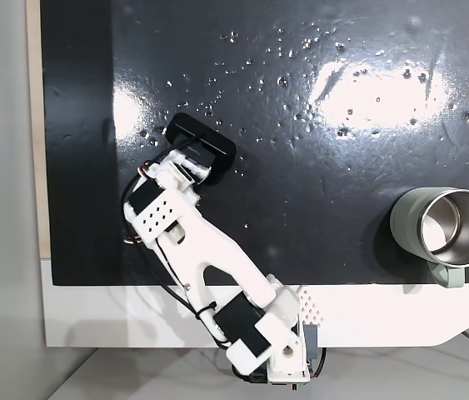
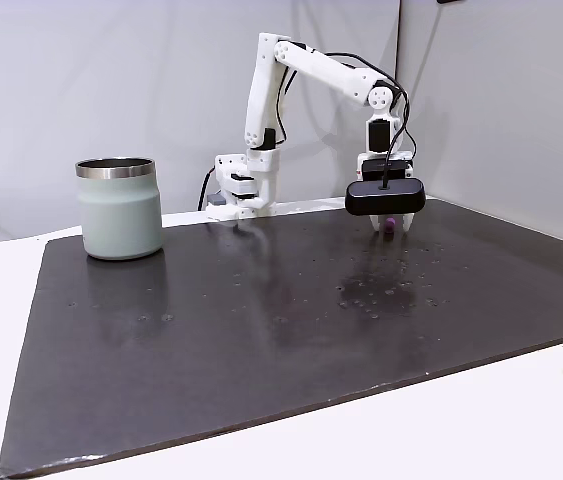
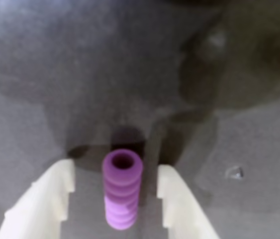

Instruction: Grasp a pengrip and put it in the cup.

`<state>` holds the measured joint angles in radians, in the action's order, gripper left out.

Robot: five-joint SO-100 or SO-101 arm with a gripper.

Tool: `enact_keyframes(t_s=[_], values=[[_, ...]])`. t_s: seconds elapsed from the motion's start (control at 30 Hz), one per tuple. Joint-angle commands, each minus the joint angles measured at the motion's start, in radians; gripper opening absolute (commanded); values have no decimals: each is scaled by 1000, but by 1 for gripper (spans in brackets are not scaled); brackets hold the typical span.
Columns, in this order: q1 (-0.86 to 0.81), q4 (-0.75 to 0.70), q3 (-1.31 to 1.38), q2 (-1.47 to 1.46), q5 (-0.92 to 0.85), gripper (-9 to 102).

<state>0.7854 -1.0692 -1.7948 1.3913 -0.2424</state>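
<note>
Had tool (image 3: 116, 191) low over surface (image 2: 261, 330), jaws apart w/ pengrip (image 3: 122, 191) between, ungrasped. Grasp, lift, carry to cup (image 2: 119, 210) all left.

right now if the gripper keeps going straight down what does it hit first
The pengrip: it lies between the open fingers of the gripper, apparently on the black mat, though the remaining gap is unclear.

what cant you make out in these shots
- Pengrip: in the top-down fixed view, hidden under the arm's black camera; tiny in the side fixed view.
- Gripper: finger bases cut off by the wrist view's bottom edge.
- Cup: handle cannot be made out in the side fixed view.
</note>
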Motion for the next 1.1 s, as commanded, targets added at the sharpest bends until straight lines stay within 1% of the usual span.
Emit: enact_keyframes(t_s=[0.0, 0.1, 0.17, 0.3, 0.5, 0.63, 0.73, 0.87, 1.07], values=[[34, 14, 49, -2, -20, 21], [43, 5, 49, -12, -26, 20], [48, 3, 40, -14, -35, 17], [49, 3, 26, -3, -40, 0], [38, -3, 6, 46, -43, 0], [-5, -43, 23, 137, -48, 0], [-61, -107, 69, 212, -60, 0], [-179, -193, 120, 305, -86, 0], [-445, -284, 135, 430, -121, 0]])
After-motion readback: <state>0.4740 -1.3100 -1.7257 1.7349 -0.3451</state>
